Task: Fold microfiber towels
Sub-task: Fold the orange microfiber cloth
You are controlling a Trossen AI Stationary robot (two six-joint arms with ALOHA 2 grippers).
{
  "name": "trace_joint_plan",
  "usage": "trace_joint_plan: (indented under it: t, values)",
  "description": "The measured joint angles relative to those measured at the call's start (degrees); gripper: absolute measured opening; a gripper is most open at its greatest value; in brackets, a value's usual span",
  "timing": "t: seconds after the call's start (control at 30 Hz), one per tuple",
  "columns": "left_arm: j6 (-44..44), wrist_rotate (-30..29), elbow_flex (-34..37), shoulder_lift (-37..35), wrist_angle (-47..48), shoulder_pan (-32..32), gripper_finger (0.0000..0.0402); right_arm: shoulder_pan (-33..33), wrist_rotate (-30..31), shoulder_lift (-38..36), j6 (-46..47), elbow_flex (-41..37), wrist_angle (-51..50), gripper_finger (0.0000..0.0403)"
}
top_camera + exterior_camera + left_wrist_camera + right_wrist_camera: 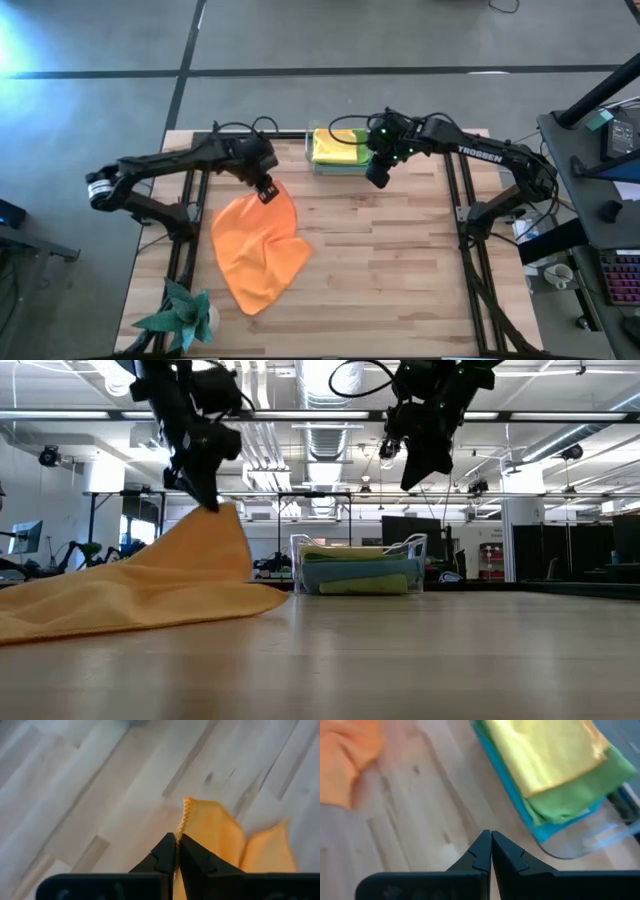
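Nearest the low camera lay the bare wooden bench (420,660); on it, toward nine o'clock, the orange towel (130,595) rose to a peak under the left gripper (208,500). That gripper was closed on the towel's stitched corner (186,812), the fingers pressed together with the hem emerging between them. In the high view the left gripper (266,190) stood at the towel's twelve o'clock edge, and the orange towel (255,250) trailed away from it toward six o'clock, rumpled and unfolded, with its long axis running roughly twelve to six. A teal-green potted plant (185,315) sat at the bench's seven o'clock corner, apart from the cloth.

Toward one o'clock of the orange towel stood a clear bin (322,165) holding folded towels: the yellow towel (545,750) on top, a green towel (570,795) beneath it, then a blue towel (512,790), and a yellow-green towel lowest. The right gripper (378,175) hung in the air just beside the bin, fingers together and holding nothing.

Judged from this layout, the left arm had the only hold on the cloth; the free corners lay toward six o'clock, well apart from the right gripper, which would have to cross toward nine o'clock to reach one.
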State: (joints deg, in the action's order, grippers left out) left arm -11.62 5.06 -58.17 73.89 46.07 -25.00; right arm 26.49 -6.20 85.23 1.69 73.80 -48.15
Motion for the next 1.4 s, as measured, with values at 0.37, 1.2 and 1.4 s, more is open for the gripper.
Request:
trace_joint_plan:
  t: [0.37, 1.2, 1.4]
  values:
    - [3.7, -0.9, -4.4, -0.9, 2.0, 0.3, 0.0006, -6.0, -1.7, 0.0, 7.2, 0.0, 1.0, 0.0057]
    - [18.9, -4.0, -4.9, -0.9, 2.6, 0.2, 0.0006, -28.3, 0.6, 0.2, 49.3, -8.2, 17.5, 0.0096]
    - [20.1, -4.1, -4.9, -0.9, 2.5, 0.3, 0.0006, -32.1, 3.5, 0.2, 56.7, -13.6, 28.6, 0.0123]
